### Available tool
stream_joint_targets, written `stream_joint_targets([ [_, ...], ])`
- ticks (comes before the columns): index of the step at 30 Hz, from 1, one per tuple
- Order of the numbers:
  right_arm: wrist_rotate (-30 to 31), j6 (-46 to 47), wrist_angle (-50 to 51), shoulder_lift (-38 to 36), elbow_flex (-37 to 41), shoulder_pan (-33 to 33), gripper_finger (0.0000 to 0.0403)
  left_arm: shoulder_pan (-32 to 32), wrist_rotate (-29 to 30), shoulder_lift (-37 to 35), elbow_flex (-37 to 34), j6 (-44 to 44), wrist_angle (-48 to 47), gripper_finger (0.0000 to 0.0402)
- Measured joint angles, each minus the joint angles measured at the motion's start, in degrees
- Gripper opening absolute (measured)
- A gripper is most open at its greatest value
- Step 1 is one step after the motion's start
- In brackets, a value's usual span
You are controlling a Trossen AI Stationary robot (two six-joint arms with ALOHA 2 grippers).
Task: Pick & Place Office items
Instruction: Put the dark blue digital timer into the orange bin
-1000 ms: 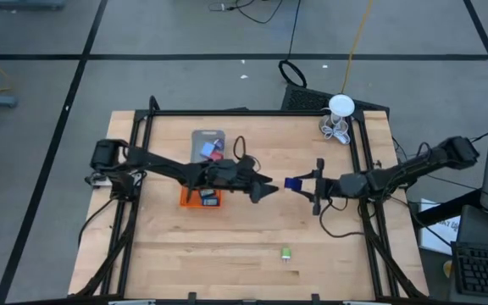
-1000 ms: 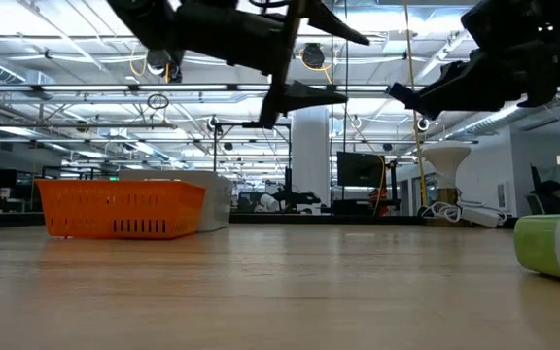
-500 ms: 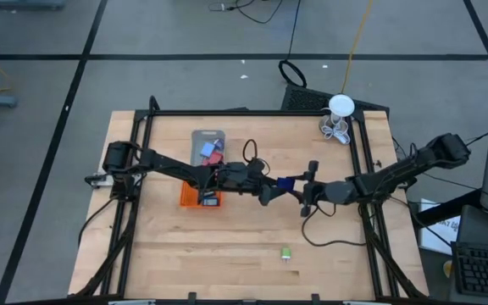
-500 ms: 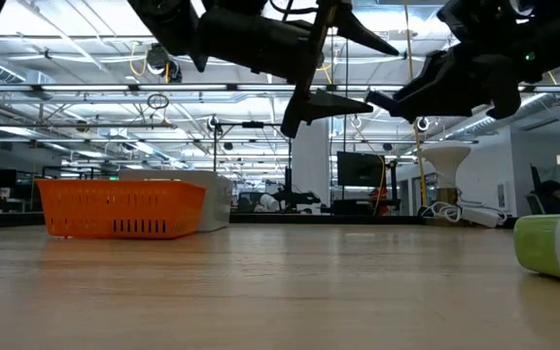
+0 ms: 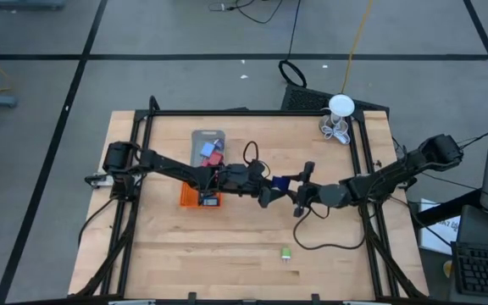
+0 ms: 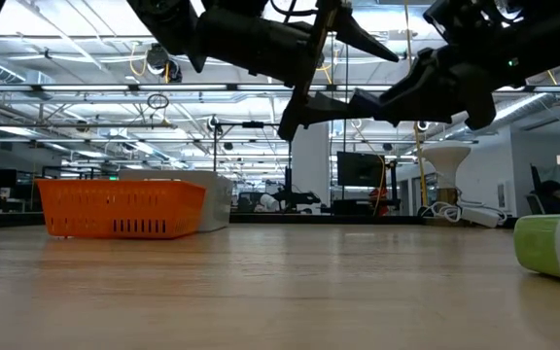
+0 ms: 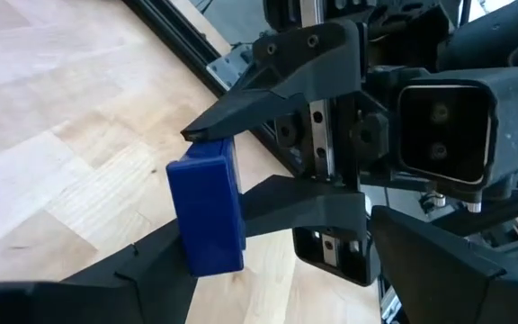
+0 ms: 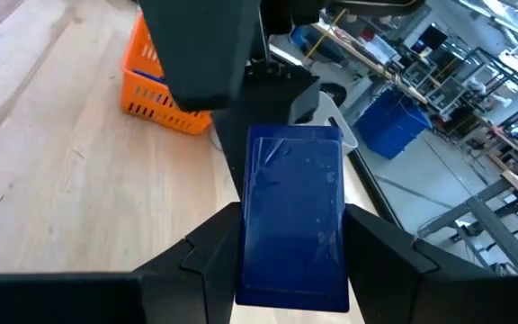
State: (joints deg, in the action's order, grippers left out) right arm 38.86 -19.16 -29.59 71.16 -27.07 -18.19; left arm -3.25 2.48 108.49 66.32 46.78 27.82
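Observation:
A blue block hangs in the air over the middle of the table, with my right gripper shut on it. My left gripper meets it from the table's left. It is open, and its two fingers stand on either side of the block; I cannot tell whether they touch it. A green and white item lies alone on the table near the front edge. The grey tray and the orange tray hold more small pieces. My right gripper pinches the blue block by its two long edges between its two fingers. The fingers reach in nearly level from the table's right side. The block is lifted clear of the table, its broad face toward the right wrist camera.
A white round thing with wire loops stands at the back right corner. The two trays sit left of centre under the left arm. Black frame rails run along the table's sides. Bare wood lies across the front half.
My right gripper has carried the blue block toward the table's left, rolling its wrist a little, until the block stands between my left gripper's fingers. My left gripper has reached a little toward the table's right and then kept still.

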Motion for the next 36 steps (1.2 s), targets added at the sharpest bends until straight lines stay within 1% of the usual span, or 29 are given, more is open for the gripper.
stream_joint_targets([
  [8,-0.2,-0.4,0.2,0.0,0.0,-0.8,0.0164,0.1,0.5,0.0,0.0,0.0,-0.3,0.0284],
  [12,-1.4,-1.4,0.4,0.0,0.0,-1.1,0.0164,0.1,0.5,0.0,0.0,0.0,-0.5,0.0265],
  [36,-1.6,0.0,0.2,0.0,0.0,-1.1,0.0164,0.1,0.8,0.0,0.0,0.3,-1.2,0.0159],
])
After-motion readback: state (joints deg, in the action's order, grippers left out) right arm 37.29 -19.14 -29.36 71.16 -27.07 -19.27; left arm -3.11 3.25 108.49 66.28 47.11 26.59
